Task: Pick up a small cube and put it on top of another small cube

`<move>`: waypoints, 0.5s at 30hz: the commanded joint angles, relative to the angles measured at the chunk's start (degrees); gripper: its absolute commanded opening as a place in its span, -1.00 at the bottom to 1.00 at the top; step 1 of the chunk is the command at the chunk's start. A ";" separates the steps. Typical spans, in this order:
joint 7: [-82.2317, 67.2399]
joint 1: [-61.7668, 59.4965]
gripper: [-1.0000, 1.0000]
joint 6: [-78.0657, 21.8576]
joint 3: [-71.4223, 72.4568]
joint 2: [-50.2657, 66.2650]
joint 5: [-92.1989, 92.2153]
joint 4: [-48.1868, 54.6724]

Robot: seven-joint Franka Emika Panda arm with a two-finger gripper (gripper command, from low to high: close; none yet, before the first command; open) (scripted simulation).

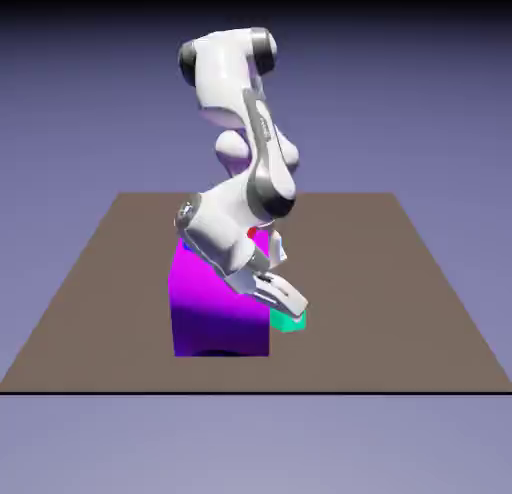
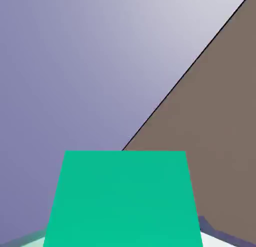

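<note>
The tiny teal-green cube (image 1: 289, 321) shows just to the right of the big magenta block (image 1: 215, 312), low over the brown table (image 1: 400, 282). My gripper (image 1: 287, 308) is tilted steeply over and is shut on this cube. In the hand view the teal cube (image 2: 120, 201) fills the lower middle between the fingers and hides most of them. Only pale slivers show at the bottom corners. No other small cube shows clearly; the arm covers the top of the magenta block.
The white arm (image 1: 250, 182) folds down over the magenta block. The hand view looks past the table's edge (image 2: 185, 73) to the blue-violet backdrop, with brown table (image 2: 220, 131) on its right.
</note>
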 commanded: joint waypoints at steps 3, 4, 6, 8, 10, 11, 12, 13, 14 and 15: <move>-7.39 5.49 -1.00 -6.34 -4.24 -5.93 -6.49 -2.31; -9.84 7.48 -1.00 -8.42 -5.68 -7.86 -8.68 -3.17; -14.67 11.63 -1.00 -12.55 -8.61 -11.69 -13.16 -4.99; -19.51 15.78 -1.00 -16.67 -11.53 -15.52 -17.63 -6.81; -24.34 19.93 -1.00 -20.80 -14.46 -19.35 -22.10 -8.62; -26.76 22.01 -1.00 -22.86 -15.92 -21.27 -24.34 -9.53; -29.18 24.09 -1.00 -24.92 -17.38 -23.18 -26.57 -10.44; -31.60 26.16 -1.00 -26.99 -18.84 -25.10 -28.81 -11.35; -34.01 28.24 -1.00 -29.05 -20.31 -27.01 -31.04 -12.26; -36.24 30.32 -1.00 -30.96 -21.70 -28.78 -33.21 -13.18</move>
